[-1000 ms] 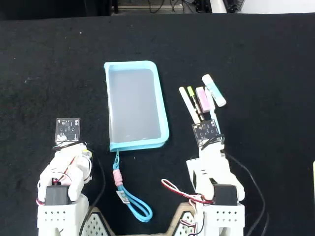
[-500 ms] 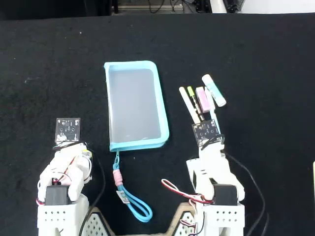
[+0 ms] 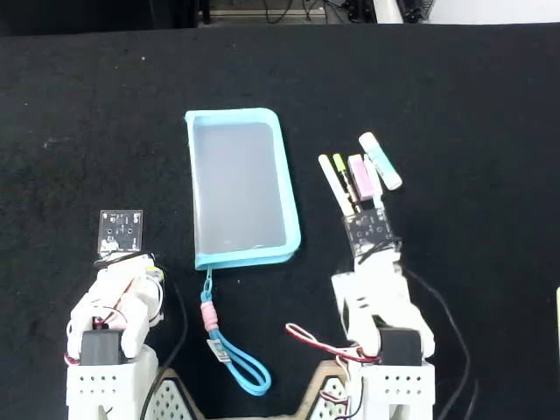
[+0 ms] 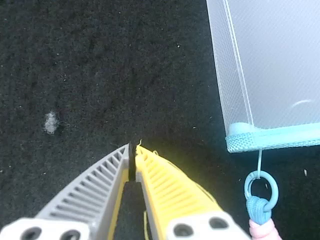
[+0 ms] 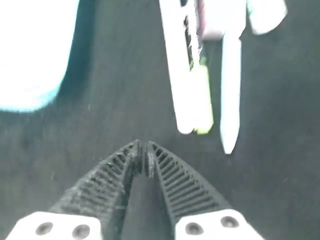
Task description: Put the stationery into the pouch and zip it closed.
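Facing the highlighters (image 3: pixel 360 178) right of the tabletop (image 3: pixel 464 105) centre, our right gripper (image 5: pixel 145 147) sits pinched together and empty, likely lined up for a first pick. Our left gripper (image 4: pixel 131 150), equally closed on nothing, flanks the pouch (image 3: pixel 241 188), probably to steady it.

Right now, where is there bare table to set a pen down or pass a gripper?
Bare: the strip between the pouch and the pens, the wide stretch beyond both, and left of the pouch. Crowded: at the pens, with the right gripper close, and by the blue strap between the arms.
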